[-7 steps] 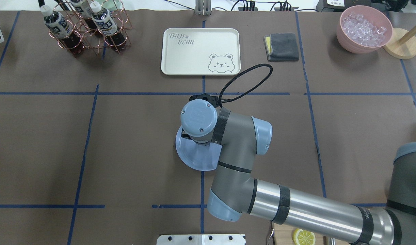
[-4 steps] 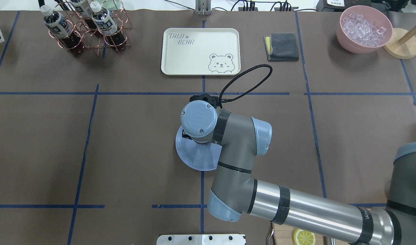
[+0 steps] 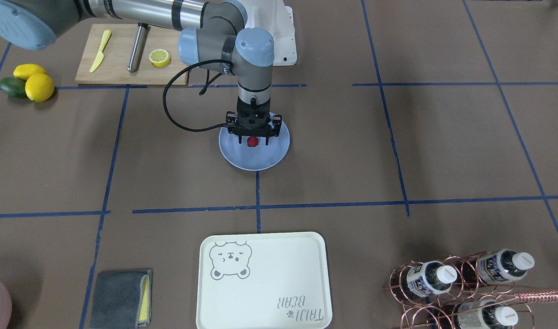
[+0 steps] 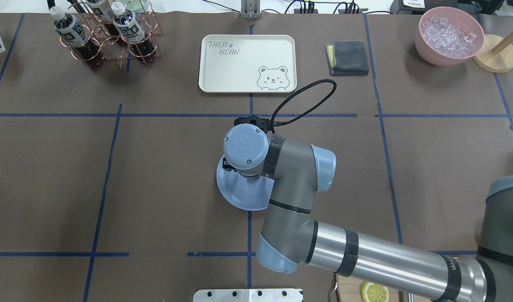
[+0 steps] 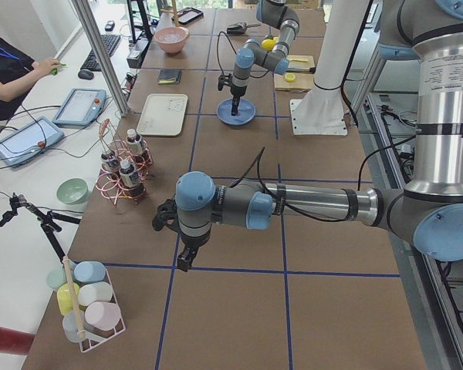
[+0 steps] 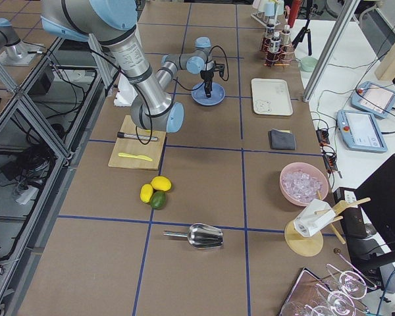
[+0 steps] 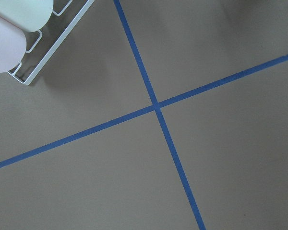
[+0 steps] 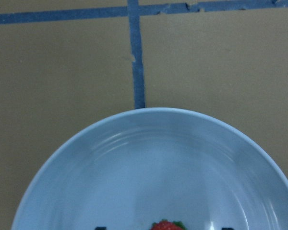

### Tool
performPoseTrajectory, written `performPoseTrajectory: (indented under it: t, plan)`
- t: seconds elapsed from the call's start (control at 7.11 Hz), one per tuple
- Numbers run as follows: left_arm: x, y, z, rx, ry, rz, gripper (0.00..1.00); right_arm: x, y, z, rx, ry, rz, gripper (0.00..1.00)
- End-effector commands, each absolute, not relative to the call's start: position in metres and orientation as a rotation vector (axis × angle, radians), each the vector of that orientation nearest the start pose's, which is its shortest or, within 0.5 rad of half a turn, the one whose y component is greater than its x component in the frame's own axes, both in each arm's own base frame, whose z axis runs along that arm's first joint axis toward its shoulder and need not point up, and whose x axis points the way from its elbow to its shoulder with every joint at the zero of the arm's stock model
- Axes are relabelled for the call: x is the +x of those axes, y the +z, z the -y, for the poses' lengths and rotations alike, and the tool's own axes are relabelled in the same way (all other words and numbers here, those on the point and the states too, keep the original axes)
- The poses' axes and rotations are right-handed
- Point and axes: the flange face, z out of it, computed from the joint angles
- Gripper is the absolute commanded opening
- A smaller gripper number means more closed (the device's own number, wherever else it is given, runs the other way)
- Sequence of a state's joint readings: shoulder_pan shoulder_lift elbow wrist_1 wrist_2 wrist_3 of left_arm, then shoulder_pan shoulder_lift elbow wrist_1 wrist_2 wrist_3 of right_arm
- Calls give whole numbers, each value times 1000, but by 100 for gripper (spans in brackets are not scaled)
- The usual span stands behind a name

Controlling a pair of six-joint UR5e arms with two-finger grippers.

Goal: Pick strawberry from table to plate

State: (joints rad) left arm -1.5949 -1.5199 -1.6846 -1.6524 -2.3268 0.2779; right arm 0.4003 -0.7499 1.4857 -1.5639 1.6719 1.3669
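right pincer [image 3: 252,136] hangs low over the plate [image 3: 260,162], fingers spread clear of the strawberry [image 3: 251,142], which lies on the plate, so the drop looks done. left pincer [image 5: 184,259] sits far off over bare bench [image 3: 397,137]; it is empty, but whether open or closed i cannot tell.

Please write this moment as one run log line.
right gripper: open, above plate | strawberry: on plate, not gripped | left gripper: empty, open or closed unclear
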Motion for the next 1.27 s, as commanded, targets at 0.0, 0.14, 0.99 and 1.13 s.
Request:
performPoseTrajectory:
  t: [0.0,0.14,0.99,1.13]
  plan:
    - [-76,620,478,253,301,-726,100,-587,170,439,154,162,794,100]
    - [-75,617,479,261,310,-725,100,-533,175,481,129,148,826,100]
    - [-72,650,462,114,249,-748,100,-113,440,614,200,-161,728,100]
    - [-73,650,459,81,222,-773,100,-55,483,599,209,-201,722,100]
